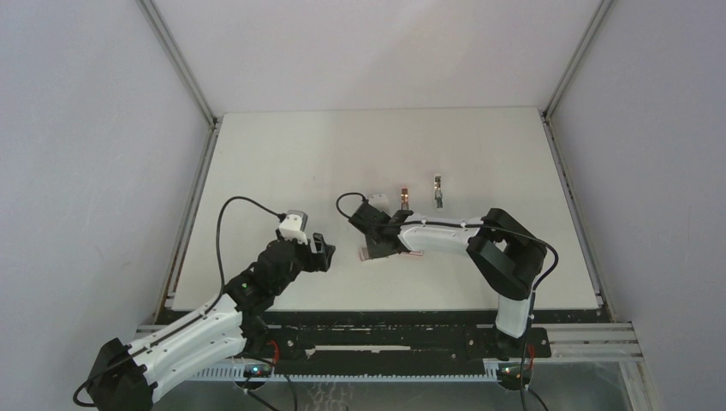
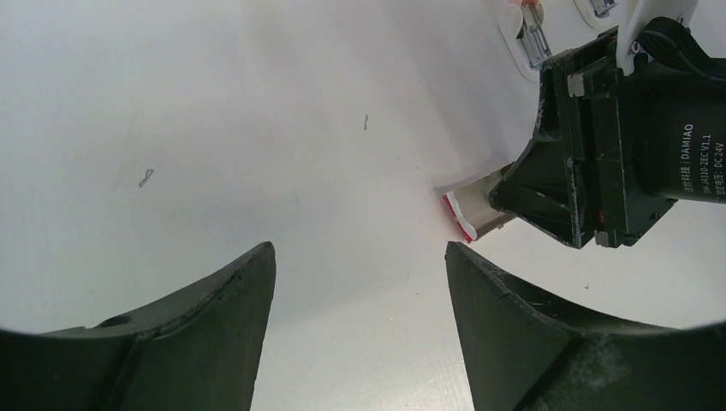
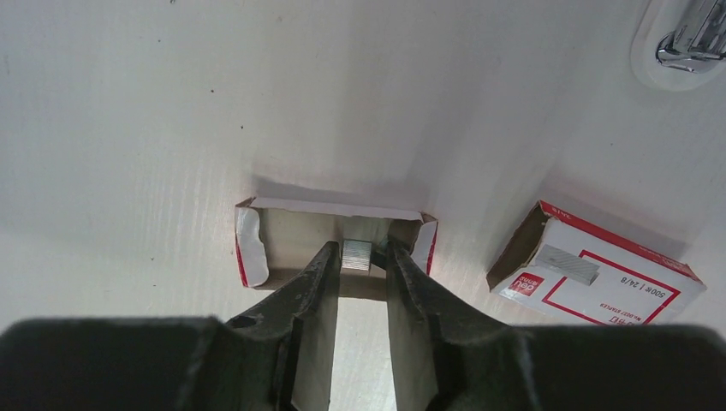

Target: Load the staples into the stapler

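**In the Tray: Right Arm Closing on the Staple Strip**

In the open white-and-red cardboard slide-out tray (image 3: 250, 244), the right gripper (image 3: 358, 259) was closing on a short silvery-grey strip of staples (image 3: 357, 253) between its fingertips. The red-and-white printed carton sleeve (image 3: 616, 278) lay apart, at three o'clock of the tray. The left gripper (image 2: 360, 250), fingers spread and holding nothing, stood at nine o'clock of the right one.

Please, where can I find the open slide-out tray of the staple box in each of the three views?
Top external: the tray is a small pinkish patch left of centre, at the tip of the right gripper.
Left wrist: right of centre; only its red-edged end shows under that gripper.
Right wrist: centre, open, lying across the picture.
Shared landmark: the right gripper, reaching into the tray.
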### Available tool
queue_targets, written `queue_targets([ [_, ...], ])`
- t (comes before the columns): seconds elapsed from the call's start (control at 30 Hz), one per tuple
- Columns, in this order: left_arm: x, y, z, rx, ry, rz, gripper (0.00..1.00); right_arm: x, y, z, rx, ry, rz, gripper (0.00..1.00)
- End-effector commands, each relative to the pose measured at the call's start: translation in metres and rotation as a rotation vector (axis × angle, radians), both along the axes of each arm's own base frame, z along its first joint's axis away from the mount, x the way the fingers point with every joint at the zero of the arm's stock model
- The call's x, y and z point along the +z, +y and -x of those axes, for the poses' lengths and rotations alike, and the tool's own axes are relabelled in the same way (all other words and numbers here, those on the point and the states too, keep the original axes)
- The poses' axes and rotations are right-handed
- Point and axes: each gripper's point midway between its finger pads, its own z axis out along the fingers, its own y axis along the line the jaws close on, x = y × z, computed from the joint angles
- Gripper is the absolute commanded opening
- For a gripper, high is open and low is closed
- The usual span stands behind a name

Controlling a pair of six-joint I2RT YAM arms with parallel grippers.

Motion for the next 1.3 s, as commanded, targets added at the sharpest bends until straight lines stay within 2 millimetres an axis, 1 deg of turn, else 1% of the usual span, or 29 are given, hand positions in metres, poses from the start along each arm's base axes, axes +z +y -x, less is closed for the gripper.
queue_targets([
  [0.0,0.011,0.001,-0.006,0.009,-0.042,-0.002,0.77,0.012,0.012,-0.008,-0.002,-0.035,-0.030,0.24],
  [0.27,0.012,0.003,-0.006,0.019,-0.048,-0.001,0.77,0.013,0.011,-0.007,0.001,-0.036,-0.027,0.10],
  [0.4,0.013,0.004,-0.006,0.023,-0.051,0.000,0.77,0.019,0.011,-0.007,0.003,-0.045,-0.035,0.06],
  [0.5,0.013,0.005,-0.006,0.027,-0.054,-0.001,0.77,0.030,0.013,-0.008,0.007,-0.060,-0.057,0.06],
  [0.6,0.015,0.006,-0.006,0.028,-0.061,0.008,0.77,0.047,0.016,-0.009,0.016,-0.082,-0.095,0.06],
  [0.73,0.023,0.005,-0.005,0.029,-0.087,0.047,0.77,0.066,0.020,-0.009,0.035,-0.107,-0.158,0.06],
  [0.83,0.033,0.001,-0.003,0.026,-0.104,0.117,0.77,0.075,0.023,-0.010,0.053,-0.115,-0.234,0.06],
  [0.93,0.042,-0.011,0.003,-0.017,-0.099,0.204,0.78,0.076,0.024,-0.010,0.072,-0.090,-0.329,0.06],
  [0.97,0.047,-0.016,0.006,-0.040,-0.095,0.240,0.78,0.080,0.027,-0.009,0.084,-0.083,-0.384,0.06],
  [1.03,0.056,-0.028,0.014,-0.096,-0.084,0.322,0.76,0.084,0.028,-0.005,0.103,-0.067,-0.492,0.07],
  [1.13,0.075,-0.043,0.029,-0.175,-0.082,0.487,0.76,0.097,0.026,0.000,0.130,-0.063,-0.630,0.07],
  [1.17,0.084,-0.048,0.033,-0.204,-0.088,0.545,0.75,0.099,0.023,0.002,0.138,-0.063,-0.657,0.07],
  [1.27,0.104,-0.062,0.051,-0.321,-0.091,0.666,0.75,0.116,0.021,0.009,0.171,-0.076,-0.742,0.07],
])
